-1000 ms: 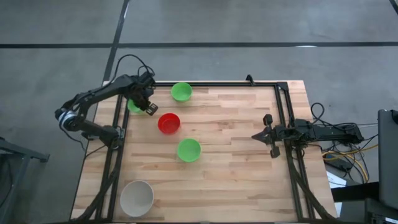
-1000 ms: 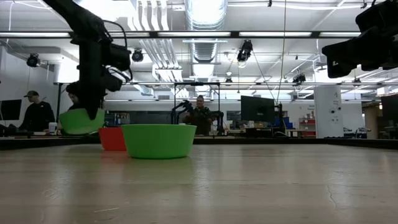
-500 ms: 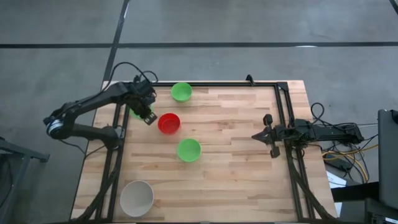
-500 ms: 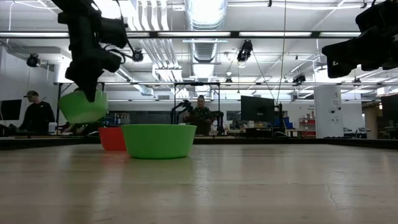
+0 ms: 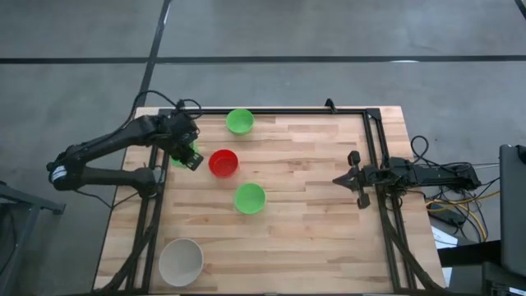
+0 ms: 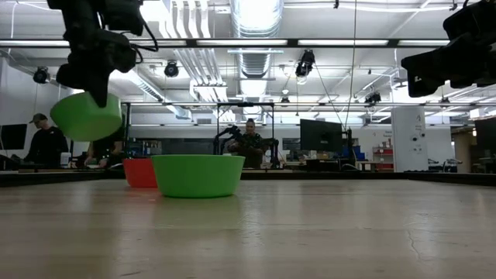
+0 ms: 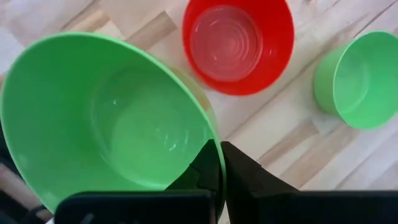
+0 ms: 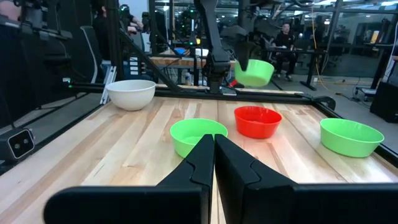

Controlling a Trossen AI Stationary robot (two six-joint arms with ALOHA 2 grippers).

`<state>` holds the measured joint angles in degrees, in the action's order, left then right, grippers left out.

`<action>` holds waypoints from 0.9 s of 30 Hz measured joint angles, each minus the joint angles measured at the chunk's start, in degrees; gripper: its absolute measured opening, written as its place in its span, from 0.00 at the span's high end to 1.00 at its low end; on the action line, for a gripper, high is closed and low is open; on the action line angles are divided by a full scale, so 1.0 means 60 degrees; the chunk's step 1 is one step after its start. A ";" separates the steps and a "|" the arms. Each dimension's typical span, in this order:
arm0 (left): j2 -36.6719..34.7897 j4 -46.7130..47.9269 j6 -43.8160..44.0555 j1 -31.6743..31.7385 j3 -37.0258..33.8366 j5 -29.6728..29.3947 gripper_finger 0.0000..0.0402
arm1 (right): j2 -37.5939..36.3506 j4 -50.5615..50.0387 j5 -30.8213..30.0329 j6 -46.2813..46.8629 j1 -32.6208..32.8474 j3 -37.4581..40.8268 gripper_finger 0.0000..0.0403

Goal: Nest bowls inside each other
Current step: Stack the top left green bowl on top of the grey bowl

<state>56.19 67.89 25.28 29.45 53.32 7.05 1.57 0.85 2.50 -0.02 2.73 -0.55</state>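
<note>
My left gripper [image 5: 189, 156] is shut on a green bowl [image 7: 106, 118] and holds it in the air over the table's left edge, left of the red bowl [image 5: 223, 163]. That held bowl also shows in the low view [image 6: 85, 116]. A second green bowl [image 5: 240, 121] stands on its base near the far edge. A third green bowl [image 5: 249, 198] stands mid-table. The whitish bowl [image 5: 181, 261] stands at the near left corner. My right gripper [image 8: 213, 149] waits shut at the right edge, level, touching nothing. My left gripper pinches the green bowl's rim [image 7: 216, 146], on the side toward the red bowl, with one finger inside the bowl and one outside. The fingers come steeply from above. The bowl hangs tilted below them [image 6: 85, 116], clear of the table.
A black frame rail [image 5: 279, 111] runs along the table's far edge and down both sides. Bare wood lies between the mid-table green bowl and my right arm [image 5: 394, 174]. People and desks show in the room beyond.
My left gripper has risen and drawn back toward the table's left and near edges, tipping more steeply down, still shut on the green bowl. The bowl has gone up with it and hangs higher and more tilted.
</note>
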 joint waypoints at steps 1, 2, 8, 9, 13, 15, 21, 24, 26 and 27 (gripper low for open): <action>-0.0077 0.0068 -0.0017 -0.0039 0.0000 -0.0004 0.98 | 0.0001 -0.0001 0.0000 0.0001 -0.0001 0.0002 0.98; -0.0157 0.0150 -0.0125 -0.0089 0.0000 -0.0006 0.98 | 0.0000 -0.0001 0.0001 0.0001 -0.0001 0.0002 0.98; -0.0476 0.0199 -0.0576 -0.0746 0.0000 0.0273 0.99 | 0.0002 -0.0001 0.0001 0.0000 0.0001 0.0000 0.98; -0.0486 0.0198 -0.0569 -0.0893 0.0000 0.0273 0.99 | -0.0001 -0.0001 0.0001 0.0001 0.0001 -0.0001 0.98; -0.0483 0.0195 -0.0448 -0.1648 0.0000 0.0273 0.98 | -0.0001 0.0003 -0.0001 0.0001 0.0001 0.0001 0.98; -0.0483 0.0195 -0.0441 -0.2086 0.0000 0.0144 0.98 | -0.0001 -0.0001 0.0001 0.0001 0.0001 -0.0001 0.98; -0.0476 0.0028 -0.0087 -0.3421 0.0004 -0.0266 0.98 | 0.0001 -0.0001 -0.0003 0.0001 0.0001 0.0000 0.98; -0.0475 -0.0119 0.0301 -0.3927 0.0004 -0.0292 0.98 | -0.0001 0.0003 -0.0002 0.0001 0.0001 0.0002 0.98; -0.0473 -0.0165 0.0612 -0.4244 0.0004 -0.0342 0.98 | 0.0001 -0.0001 0.0001 0.0001 0.0000 0.0000 0.98; -0.0472 -0.0163 0.0725 -0.4396 0.0004 -0.0346 0.98 | 0.0001 0.0001 0.0001 0.0001 0.0001 0.0002 0.98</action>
<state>53.36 66.91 29.63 3.08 53.34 4.97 1.57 0.85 2.50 -0.01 2.74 -0.54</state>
